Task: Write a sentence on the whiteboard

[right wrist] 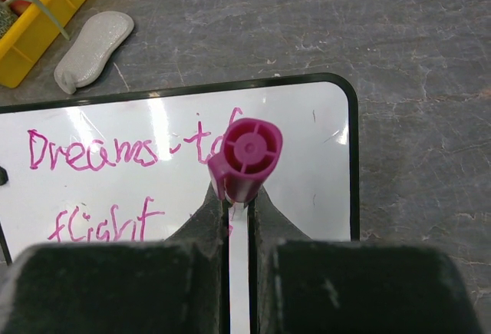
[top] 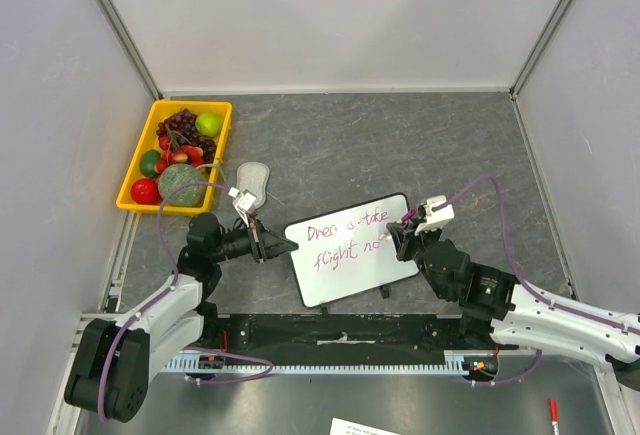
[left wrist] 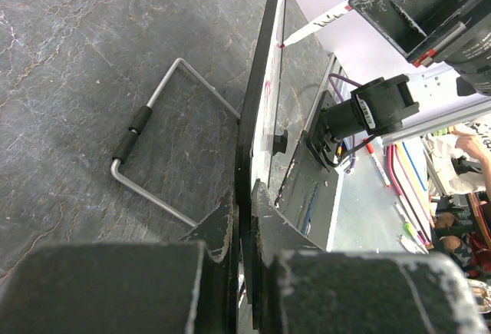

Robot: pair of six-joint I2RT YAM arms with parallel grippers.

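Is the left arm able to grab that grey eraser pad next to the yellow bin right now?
Probably not right now. The left gripper is shut on the whiteboard edge, so it's busy. The eraser pad lies close behind it with nothing between, so it looks reachable once the board is released.

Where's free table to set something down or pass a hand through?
Widest bare patch: the table behind the whiteboard, from the yellow bin across to the right wall. Also a strip right of the right gripper, up to that wall. Crowded: left side, where bin, eraser pad and left gripper bunch by the board's edge.
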